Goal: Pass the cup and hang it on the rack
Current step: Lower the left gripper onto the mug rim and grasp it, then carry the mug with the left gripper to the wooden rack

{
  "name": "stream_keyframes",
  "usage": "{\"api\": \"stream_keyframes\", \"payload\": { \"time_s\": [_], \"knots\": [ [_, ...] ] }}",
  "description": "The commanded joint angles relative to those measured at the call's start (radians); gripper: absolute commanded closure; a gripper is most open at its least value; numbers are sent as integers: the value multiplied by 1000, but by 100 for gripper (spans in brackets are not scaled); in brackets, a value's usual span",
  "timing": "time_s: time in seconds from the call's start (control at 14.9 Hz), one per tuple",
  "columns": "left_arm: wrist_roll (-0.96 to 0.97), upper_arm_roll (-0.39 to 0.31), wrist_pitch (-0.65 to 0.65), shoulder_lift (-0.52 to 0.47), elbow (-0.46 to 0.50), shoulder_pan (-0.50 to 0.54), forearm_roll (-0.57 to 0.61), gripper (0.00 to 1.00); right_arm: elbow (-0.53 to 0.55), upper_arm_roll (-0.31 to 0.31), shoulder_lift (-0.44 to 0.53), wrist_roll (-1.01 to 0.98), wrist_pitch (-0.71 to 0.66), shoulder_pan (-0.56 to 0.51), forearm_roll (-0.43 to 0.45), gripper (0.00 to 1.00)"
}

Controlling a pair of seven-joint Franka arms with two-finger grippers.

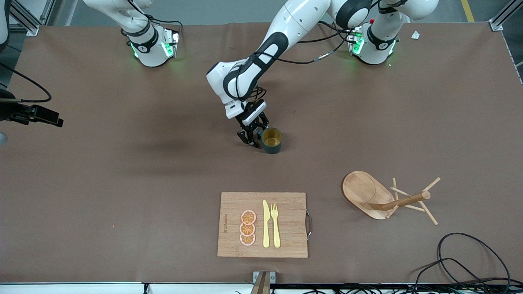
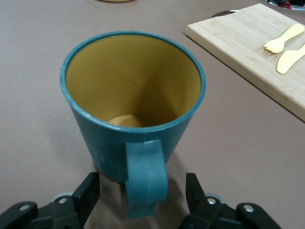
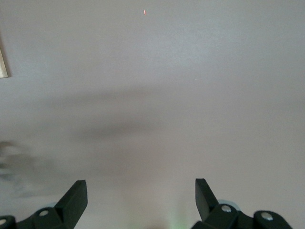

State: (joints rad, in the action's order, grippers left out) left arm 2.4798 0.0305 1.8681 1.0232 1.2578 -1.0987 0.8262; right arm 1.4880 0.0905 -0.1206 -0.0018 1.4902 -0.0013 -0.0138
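The small teal cylindrical cup point(image 1: 272, 140) with a mustard-yellow inside stands upright on the brown worktop point(image 1: 122, 183) at mid-frame. The left hand point(image 2: 142, 196) sits low at it, fingers apart on either side of the handle, not touching it. The right hand point(image 3: 141, 195) hangs open over bare worktop. The light wooden rack point(image 1: 384, 198) lies on its side at lower right.

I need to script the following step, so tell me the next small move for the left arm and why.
Probably close the left tool on the handle of the cup. Its fingers stand either side of the handle with a gap on each side, so nothing is gripped yet, and the cup sits upright on the table. The rack lies toward the left arm's end, nearer the front camera.
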Motion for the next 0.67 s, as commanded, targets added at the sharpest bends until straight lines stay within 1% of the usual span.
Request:
{"api": "stream_keyframes", "payload": {
  "time_s": [0.0, 0.07, 0.13, 0.34, 0.54, 0.61],
  "knots": [
    [5, -9, 6, 17, -23, -6, 13, 75, 105, -2, 103, 17, 48, 3, -6, 0],
    [7, -9, 6, 17, -21, -6, 13, 90, 147, -2, 143, 16, 73, 3, -5, 0],
    [5, -9, 6, 17, -20, -6, 13, 99, 170, -2, 169, 11, 90, 3, -2, 0],
    [-5, -9, 14, 15, -20, 0, 13, 100, 178, 0, 209, 8, 81, 1, 3, 0],
    [-13, 5, 68, -9, -23, 55, -2, 100, 183, 8, 223, -38, 55, -2, 3, 0],
    [-25, 12, 89, -23, -23, 80, -24, 100, 176, 11, 223, -50, 38, -5, 3, 0]
  ]
}}
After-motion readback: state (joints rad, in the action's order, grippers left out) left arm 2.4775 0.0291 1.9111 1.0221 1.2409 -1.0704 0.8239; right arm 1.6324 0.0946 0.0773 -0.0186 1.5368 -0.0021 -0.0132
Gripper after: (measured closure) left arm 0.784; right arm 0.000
